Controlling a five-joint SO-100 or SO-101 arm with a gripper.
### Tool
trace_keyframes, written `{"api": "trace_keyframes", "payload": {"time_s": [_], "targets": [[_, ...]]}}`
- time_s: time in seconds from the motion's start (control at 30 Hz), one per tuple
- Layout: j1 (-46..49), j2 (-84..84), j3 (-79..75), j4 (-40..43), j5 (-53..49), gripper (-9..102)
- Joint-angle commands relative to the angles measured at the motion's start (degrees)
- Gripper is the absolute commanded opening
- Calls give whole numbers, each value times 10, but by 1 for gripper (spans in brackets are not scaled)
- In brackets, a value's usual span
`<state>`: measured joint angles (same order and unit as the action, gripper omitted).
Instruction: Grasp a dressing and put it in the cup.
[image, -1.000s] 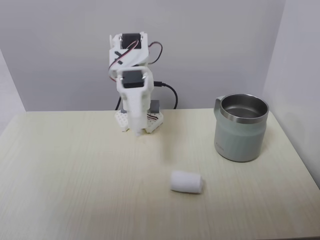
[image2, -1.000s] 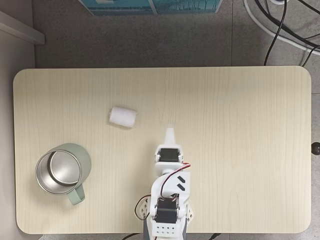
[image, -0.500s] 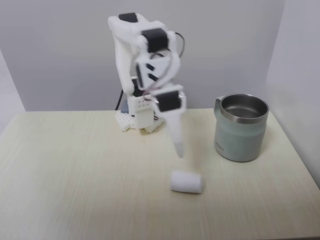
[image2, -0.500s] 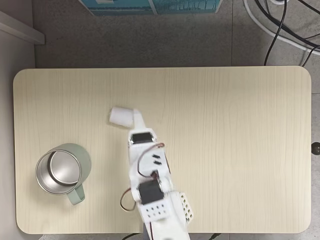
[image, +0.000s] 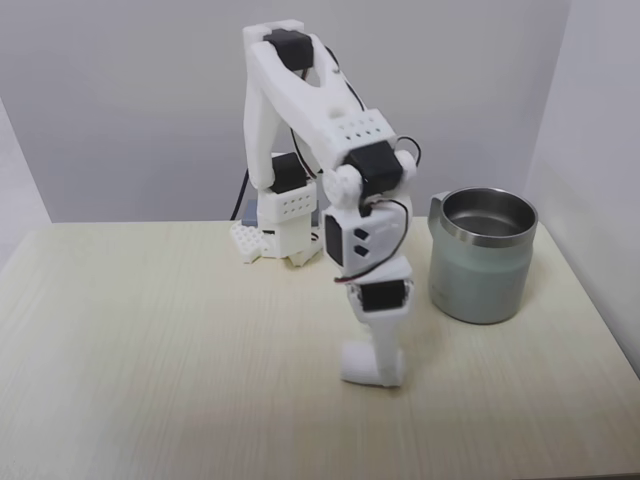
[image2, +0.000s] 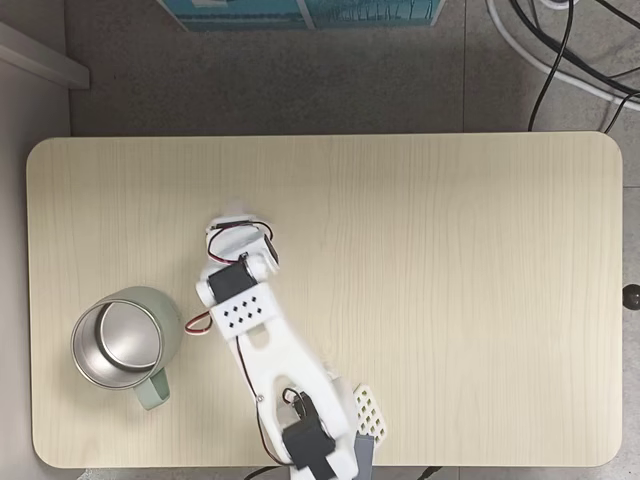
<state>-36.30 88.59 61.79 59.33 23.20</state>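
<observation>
Near table (image: 150, 330) front edge, mid-width | gripper (image: 383, 365) coming down on dressing (image: 358, 366) (finger gap: cannot tell, arm is hiding it) | cup (image: 481, 256) standing toward right edge in front fixed view | advising: straddle roll's middle, squeeze gently, lift straight.

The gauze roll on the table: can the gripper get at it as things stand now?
Probably yes. In a fixed view the gripper is already down at the gauze roll, and nothing stands between them; the mug stands well apart. Whether the jaws are open cannot be told.
</observation>
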Motion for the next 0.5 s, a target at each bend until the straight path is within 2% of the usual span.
{"api": "trace_keyframes", "payload": {"time_s": [0.0, 0.37, 0.47], "targets": [[7, 3, 24, -6, -4, 26], [25, 27, 39, 1, -8, 24], [23, 40, 51, 9, -10, 20]]}}
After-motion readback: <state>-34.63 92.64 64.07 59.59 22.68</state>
